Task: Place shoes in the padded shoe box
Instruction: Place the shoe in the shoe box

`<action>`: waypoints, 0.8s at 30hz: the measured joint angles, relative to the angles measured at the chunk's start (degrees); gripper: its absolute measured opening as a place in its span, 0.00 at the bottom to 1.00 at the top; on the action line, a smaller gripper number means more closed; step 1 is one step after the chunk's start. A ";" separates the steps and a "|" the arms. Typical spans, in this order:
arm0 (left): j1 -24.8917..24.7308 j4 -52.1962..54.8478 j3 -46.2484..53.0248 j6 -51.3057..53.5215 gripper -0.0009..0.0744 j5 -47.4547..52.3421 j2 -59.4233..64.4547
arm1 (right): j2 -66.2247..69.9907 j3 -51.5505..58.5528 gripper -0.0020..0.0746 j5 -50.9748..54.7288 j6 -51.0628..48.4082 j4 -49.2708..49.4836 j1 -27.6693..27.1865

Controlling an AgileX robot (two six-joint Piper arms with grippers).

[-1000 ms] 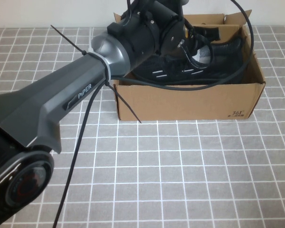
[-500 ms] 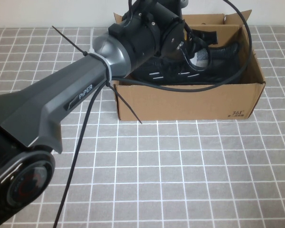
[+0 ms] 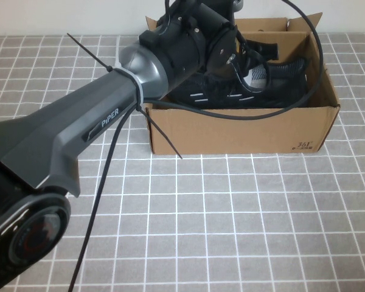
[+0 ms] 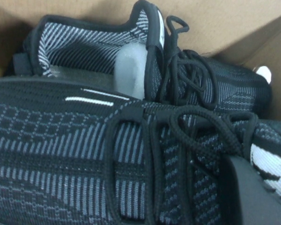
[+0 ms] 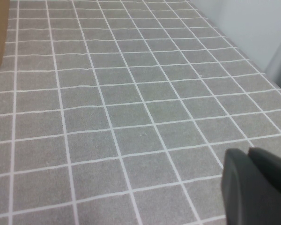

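Left claw [image 3: 231,45] is down inside the padded shoe box [image 3: 243,131], hidden behind its own wrist housing in the high view; whether it is wide, narrow or holding a shoe cannot be told from either view, since only one dark finger [image 4: 260,192] shows in the left wrist view, lying against the laces of the nearer shoe. Left arm [image 3: 79,134] reaches diagonally from the near left corner of the surface [image 3: 231,231] toward the far edge, with a black cable [image 3: 103,201] hanging off it. Padded shoe box stands near the far edge of the grey tiled surface, slightly right of centre, flaps upright, small black printed mark [image 3: 304,146] at its front right corner. Shoes [image 3: 243,91] lie inside the box, side by side, the front one showing white dash stripes [image 3: 201,95] on its side and a grey collar toward the right end. Right claw [image 5: 257,187] sits over bare tiles away from the box; a dark edge of it shows in the right wrist view, and it is shut.
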 joint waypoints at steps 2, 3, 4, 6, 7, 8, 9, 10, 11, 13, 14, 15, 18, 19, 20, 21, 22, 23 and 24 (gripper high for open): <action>0.00 0.00 0.00 0.04 0.03 0.63 0.00 | 0.00 0.00 0.02 0.00 0.00 0.00 0.00; 0.00 0.00 0.00 0.13 0.03 0.97 0.00 | 0.00 0.00 0.02 0.00 0.00 0.00 0.00; 0.00 0.00 0.00 0.13 0.03 1.25 0.00 | 0.00 0.00 0.02 0.00 0.00 0.00 0.00; 0.00 -0.13 0.00 0.64 0.05 1.65 0.00 | 0.00 0.00 0.02 0.00 0.00 0.00 0.00; 0.00 -0.25 0.00 0.87 0.08 1.63 0.00 | 0.00 0.00 0.02 0.00 0.00 0.00 0.00; 0.00 -0.40 0.00 1.10 0.12 1.71 0.00 | 0.00 0.00 0.02 0.00 0.00 0.00 0.00; 0.00 -0.69 0.00 1.44 0.17 1.76 0.00 | 0.00 0.00 0.02 0.00 0.00 0.00 0.00; 0.00 -0.95 0.00 1.69 0.23 1.87 0.00 | 0.00 0.00 0.02 0.00 0.00 0.00 0.00; 0.00 -1.09 0.00 1.80 0.28 2.14 0.00 | 0.00 0.00 0.02 0.00 0.00 0.00 0.00; 0.00 -1.22 0.00 2.55 0.38 2.65 -0.11 | 0.00 0.00 0.02 0.00 0.00 0.00 0.00; -0.13 -1.22 0.00 3.48 0.41 2.93 -0.49 | 0.00 0.00 0.02 0.00 0.00 0.00 0.00; -0.13 -1.22 0.00 4.65 0.44 3.17 -0.74 | 0.00 0.00 0.02 0.00 0.00 0.00 0.00; -0.13 -1.11 0.00 8.53 0.47 3.87 -2.02 | 0.00 0.00 0.02 0.00 0.00 0.00 0.00; -0.13 -0.71 0.00 9.35 0.47 4.35 -2.36 | 0.00 0.00 0.02 0.00 0.00 0.00 0.00; -0.13 -0.12 0.00 9.90 0.47 4.64 -2.61 | 0.00 0.00 0.02 0.00 0.00 0.00 0.00; -0.13 0.35 0.00 10.54 0.48 5.30 -3.03 | 0.00 0.00 0.02 0.00 0.00 0.00 0.00; -0.13 0.86 0.00 11.17 0.48 5.94 -3.30 | 0.00 0.00 0.02 0.00 0.00 0.00 0.00; -0.13 1.42 -0.12 11.72 0.48 6.73 -3.55 | 0.00 0.00 0.02 0.00 0.00 0.00 0.00; -0.13 2.07 -0.54 12.26 0.48 7.57 -3.68 | 0.00 0.00 0.02 0.00 0.00 0.00 0.00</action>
